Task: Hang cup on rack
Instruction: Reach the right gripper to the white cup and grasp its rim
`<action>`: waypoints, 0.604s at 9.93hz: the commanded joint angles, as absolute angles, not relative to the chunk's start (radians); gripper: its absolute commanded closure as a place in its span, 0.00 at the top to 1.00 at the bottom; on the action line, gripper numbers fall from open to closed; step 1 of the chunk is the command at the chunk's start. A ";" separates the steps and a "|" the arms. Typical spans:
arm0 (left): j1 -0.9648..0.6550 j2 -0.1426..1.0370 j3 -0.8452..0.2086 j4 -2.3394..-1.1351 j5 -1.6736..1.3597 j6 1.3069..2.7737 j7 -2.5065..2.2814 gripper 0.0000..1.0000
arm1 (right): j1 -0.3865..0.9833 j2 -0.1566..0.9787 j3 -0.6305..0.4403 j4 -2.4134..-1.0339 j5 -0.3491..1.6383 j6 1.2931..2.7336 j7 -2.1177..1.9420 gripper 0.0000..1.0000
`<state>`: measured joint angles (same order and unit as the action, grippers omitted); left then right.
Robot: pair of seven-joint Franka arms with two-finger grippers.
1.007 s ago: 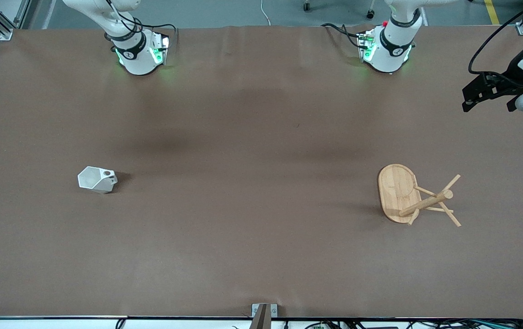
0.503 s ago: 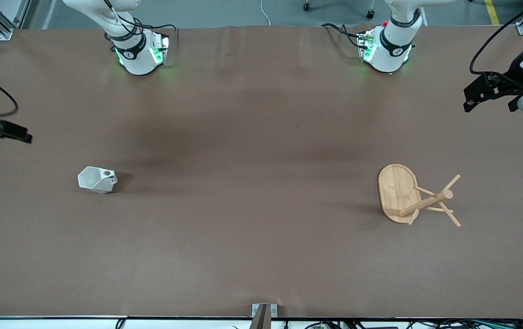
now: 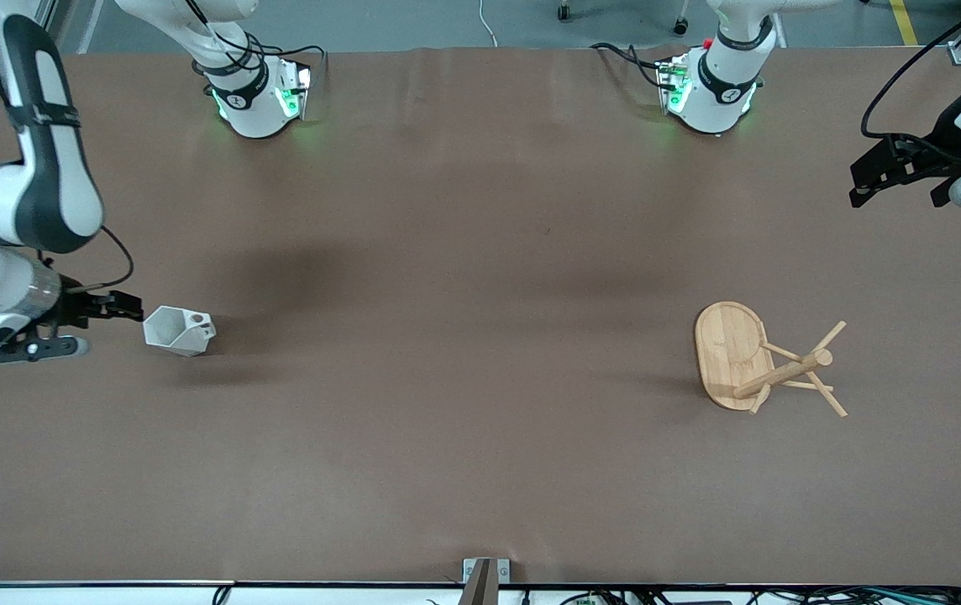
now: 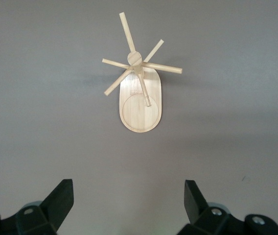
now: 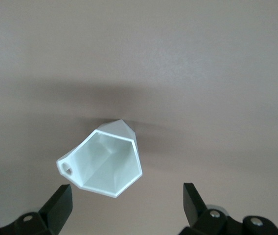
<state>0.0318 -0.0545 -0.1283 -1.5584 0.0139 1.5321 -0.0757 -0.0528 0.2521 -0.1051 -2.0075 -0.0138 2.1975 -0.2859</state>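
The white faceted cup lies on its side on the brown table near the right arm's end. Its hexagonal mouth faces my right gripper, and its pierced handle is on top. The right gripper is open and empty, still well above the table on the side of the cup's mouth. In the right wrist view the cup sits just ahead of the open right gripper, not between the fingers. The bamboo rack stands on its oval base near the left arm's end. My left gripper hangs open and empty, apart from the rack, which also shows in the left wrist view ahead of that gripper.
The two arm bases stand along the table's edge farthest from the front camera. A small metal bracket sits at the table's nearest edge. Brown table surface lies between cup and rack.
My right arm has swung in from the table's end and come down toward the cup, still well above the table. The cup, the rack and the left arm have not moved.
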 commanded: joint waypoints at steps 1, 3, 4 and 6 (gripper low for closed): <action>0.037 -0.034 -0.129 -1.563 0.000 1.526 -0.055 1.00 | -0.055 0.283 -0.103 -2.080 -0.014 2.314 -0.330 0.98; 0.038 -0.034 -0.129 -1.563 -0.002 1.528 -0.055 1.00 | -0.073 0.330 -0.103 -2.097 -0.014 2.405 -0.406 0.89; 0.038 -0.034 -0.130 -1.563 -0.003 1.526 -0.055 1.00 | -0.074 0.342 -0.101 -2.097 -0.014 2.413 -0.410 0.80; 0.040 -0.035 -0.129 -1.563 -0.005 1.526 -0.055 1.00 | -0.071 0.370 -0.100 -2.106 -0.014 2.468 -0.414 0.64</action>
<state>0.0319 -0.0533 -0.1277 -1.5581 0.0123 1.5321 -0.0757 -0.0631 0.3643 -0.1064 -2.0886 -0.0138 2.4365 -0.3949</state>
